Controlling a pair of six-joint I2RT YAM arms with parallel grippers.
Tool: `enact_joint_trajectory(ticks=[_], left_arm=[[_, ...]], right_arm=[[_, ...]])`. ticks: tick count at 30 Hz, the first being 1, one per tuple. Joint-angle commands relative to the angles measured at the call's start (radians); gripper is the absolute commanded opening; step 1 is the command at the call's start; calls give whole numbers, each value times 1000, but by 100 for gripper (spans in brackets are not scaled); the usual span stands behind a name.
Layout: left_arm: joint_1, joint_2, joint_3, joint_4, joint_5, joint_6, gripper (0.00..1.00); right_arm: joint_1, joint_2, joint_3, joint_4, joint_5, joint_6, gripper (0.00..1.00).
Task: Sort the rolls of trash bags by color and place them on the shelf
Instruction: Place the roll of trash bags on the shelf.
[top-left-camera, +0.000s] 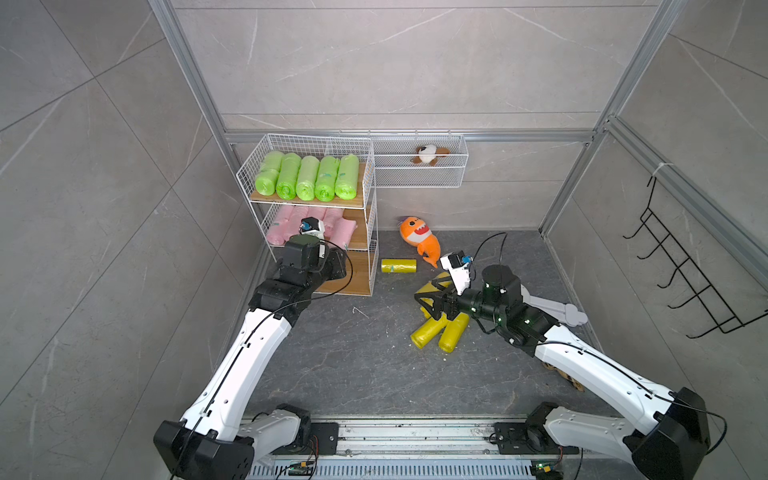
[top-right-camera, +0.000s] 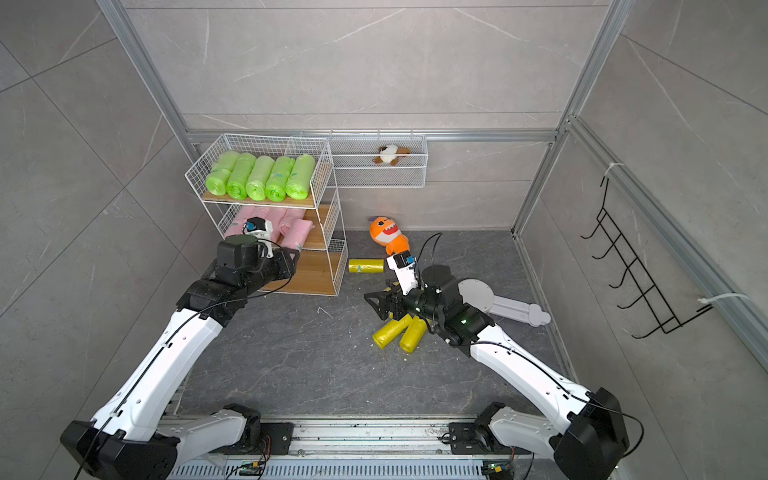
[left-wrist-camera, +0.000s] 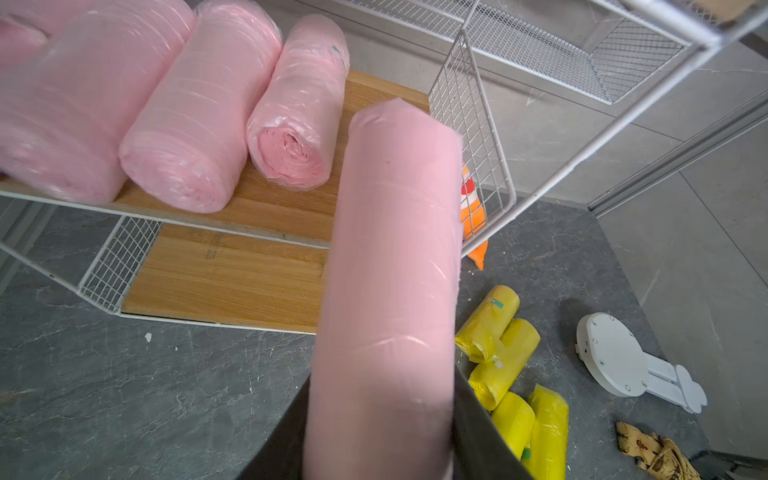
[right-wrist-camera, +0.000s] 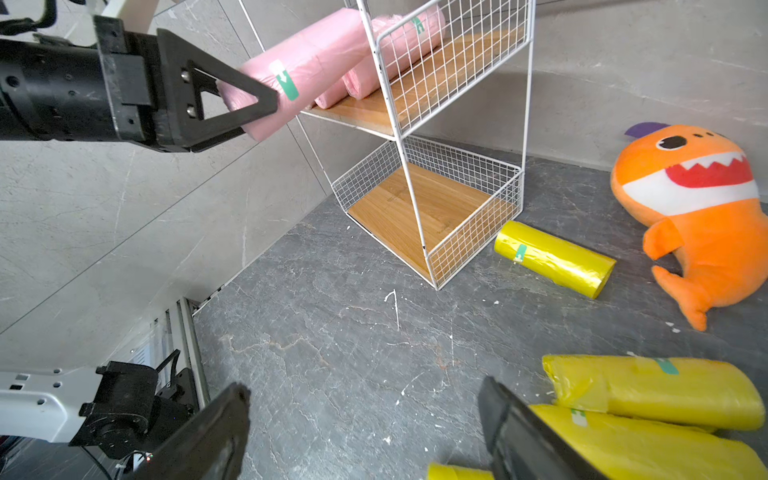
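The right tool (top-left-camera: 427, 297) is shown released in both top views, above yellow rolls (top-left-camera: 440, 332) lying on the dark grey, veined bench (top-left-camera: 353, 365). Grey tiled walls (top-left-camera: 415, 62) enclose the bench. Five green rolls (top-left-camera: 307, 178) fill the top tier of the shelf (top-left-camera: 369, 183).

In the left wrist view, the held pink roll (left-wrist-camera: 390, 270) is blurred and covers most of the fingers (left-wrist-camera: 478, 419).

In the right wrist view, the left tool (right-wrist-camera: 257, 106) is clenched on that pink roll at the middle tier. The roll's green label (right-wrist-camera: 286, 83) cannot be read.
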Motion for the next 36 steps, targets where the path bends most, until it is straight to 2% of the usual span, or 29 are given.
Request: enact_joint_trajectory(ticks=[1,10,20,25,36], left_arm=[[0,43,48,107,-23,-11,16],[0,131,58,228,-30,-36,20],[0,218,103,294,-45,-56,33],[-1,255,110,318,-78,-66,45],[0,144,-2,365,-78,-98,65]], right_arm=[[4,2,-16,-6,16,-3,90],[4,1,-20,-22,27,-9,90],[4,0,-30,-20,30,-7,90],[4,-6,-41,-24,35,-7,90],[4,-8,-60,-19,41,5,90]])
